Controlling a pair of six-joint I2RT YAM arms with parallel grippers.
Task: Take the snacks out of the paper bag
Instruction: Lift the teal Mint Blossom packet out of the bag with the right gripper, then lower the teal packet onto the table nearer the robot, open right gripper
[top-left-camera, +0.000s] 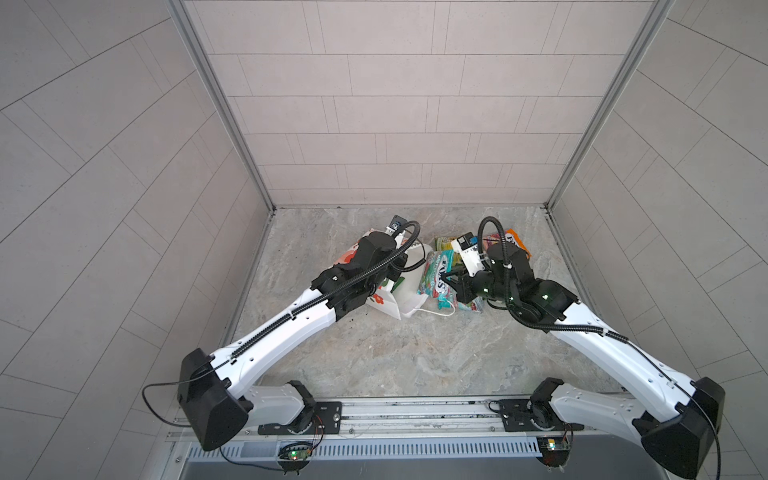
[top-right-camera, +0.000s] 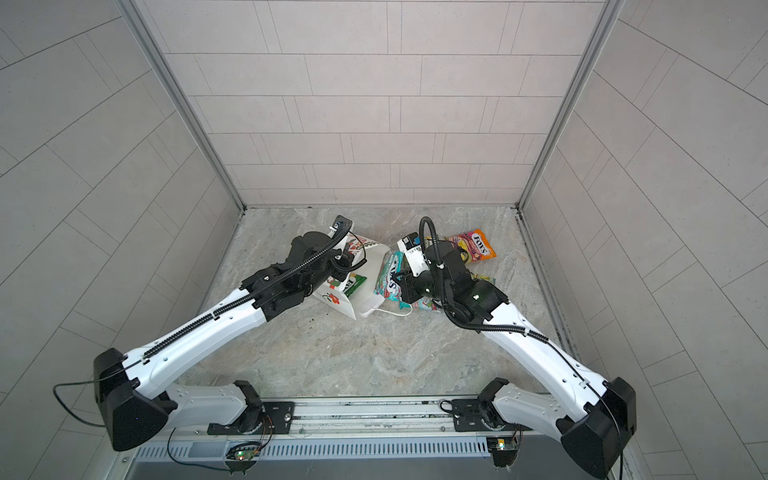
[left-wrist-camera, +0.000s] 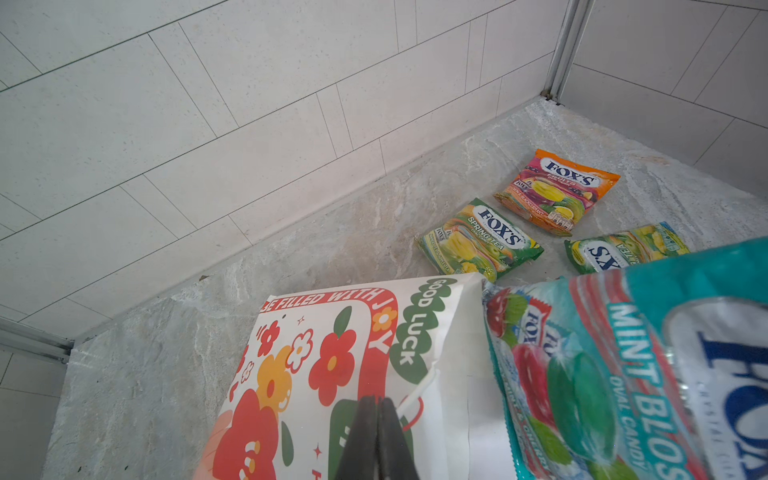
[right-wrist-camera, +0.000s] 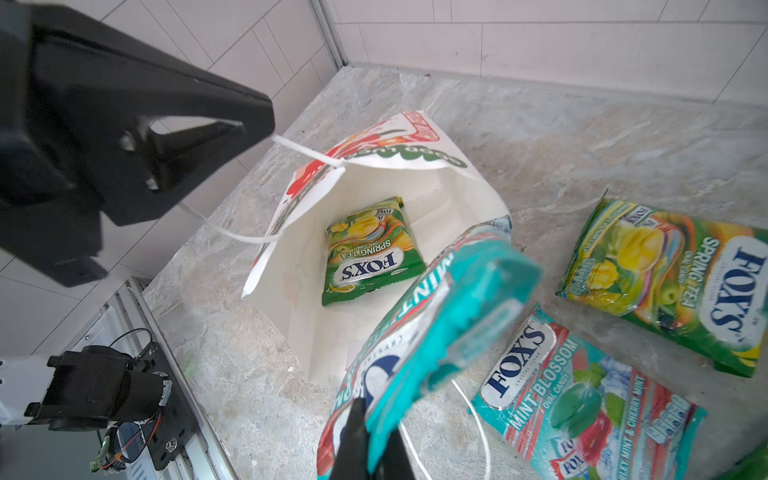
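Note:
The white paper bag (top-left-camera: 405, 291) (top-right-camera: 365, 297) (left-wrist-camera: 316, 361) lies on its side with its mouth wide, and one green snack (right-wrist-camera: 370, 249) lies inside. My left gripper (left-wrist-camera: 378, 409) (right-wrist-camera: 266, 120) is shut on the bag's upper cord handle. My right gripper (top-left-camera: 451, 276) (top-right-camera: 401, 278) (right-wrist-camera: 370, 419) is shut on a teal snack (right-wrist-camera: 436, 307) (left-wrist-camera: 623, 374), held in the air just outside the mouth. On the table lie another teal snack (right-wrist-camera: 582, 399), two green ones (left-wrist-camera: 482, 241) (left-wrist-camera: 623, 249) and an orange one (left-wrist-camera: 557, 191) (top-right-camera: 473, 245).
The bag's other cord handle (top-left-camera: 436, 311) trails on the marble table beneath the held packet. Tiled walls stand close behind and on both sides. The arms' mounting rail (top-left-camera: 374, 411) runs along the front edge.

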